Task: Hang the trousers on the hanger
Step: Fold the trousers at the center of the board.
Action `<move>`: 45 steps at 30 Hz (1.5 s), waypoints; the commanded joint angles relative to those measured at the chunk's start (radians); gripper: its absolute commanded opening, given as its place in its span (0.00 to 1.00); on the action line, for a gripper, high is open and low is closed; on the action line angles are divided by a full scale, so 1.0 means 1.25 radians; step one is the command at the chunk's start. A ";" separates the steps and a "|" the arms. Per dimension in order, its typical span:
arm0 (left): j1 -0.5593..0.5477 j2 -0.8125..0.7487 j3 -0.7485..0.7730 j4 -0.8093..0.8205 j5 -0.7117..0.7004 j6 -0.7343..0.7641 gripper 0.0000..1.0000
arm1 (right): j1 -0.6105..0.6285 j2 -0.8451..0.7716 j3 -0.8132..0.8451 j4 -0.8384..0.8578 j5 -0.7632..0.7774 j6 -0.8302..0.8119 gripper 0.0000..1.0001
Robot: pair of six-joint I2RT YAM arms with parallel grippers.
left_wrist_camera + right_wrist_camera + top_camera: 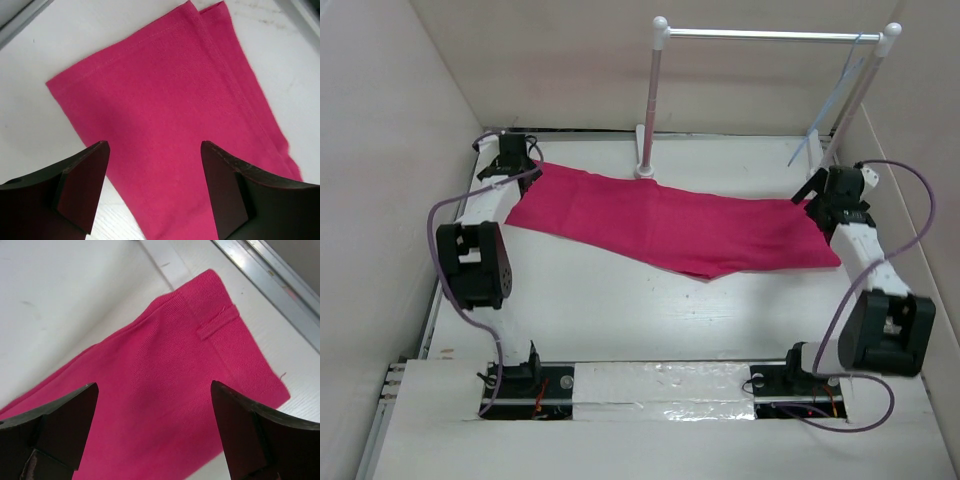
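Bright magenta-pink fabric trousers point(670, 225) lie flat across white table point(620, 310). Left gripper point(154, 147) over hem end, right gripper point(154, 385) over waistband end. Both spread wide, grasping nothing, likely poised to pinch. Thin pale wire hanger point(837, 84) hangs on white-poled rack point(770, 35), far right.

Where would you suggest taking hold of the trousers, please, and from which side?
I would pinch the trousers at both ends from above: the right gripper on the waistband corner by the belt loop, the left gripper on the stacked leg hems. They lie flat on the table, so only edges offer a bite.
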 commanded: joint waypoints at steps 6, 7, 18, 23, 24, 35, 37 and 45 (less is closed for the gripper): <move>0.036 -0.247 -0.349 0.101 0.137 -0.147 0.70 | 0.096 -0.358 -0.319 0.279 -0.137 0.021 0.80; 0.036 -0.236 -0.364 0.099 0.150 -0.149 0.70 | 0.105 -0.414 -0.349 0.295 -0.147 0.008 0.63; 0.036 -0.072 -0.331 0.103 0.200 -0.175 0.72 | 0.157 -0.681 -0.548 0.273 -0.293 -0.103 0.28; 0.011 -0.002 -0.250 0.058 0.150 -0.179 0.56 | 0.157 -0.664 -0.557 0.264 -0.317 -0.114 0.35; 0.000 0.013 -0.233 0.053 0.139 -0.179 0.50 | 0.157 -0.659 -0.561 0.266 -0.324 -0.112 0.35; 0.035 -0.068 -0.296 0.032 0.062 -0.152 0.00 | 0.157 -0.670 -0.605 0.210 -0.188 -0.076 0.79; 0.035 -0.128 -0.361 0.032 0.036 -0.164 0.00 | 0.143 -0.669 -0.623 0.193 -0.133 -0.033 0.93; 0.027 -0.415 -0.598 0.026 -0.053 -0.282 0.00 | -0.012 -0.632 -0.670 0.284 -0.210 0.059 0.91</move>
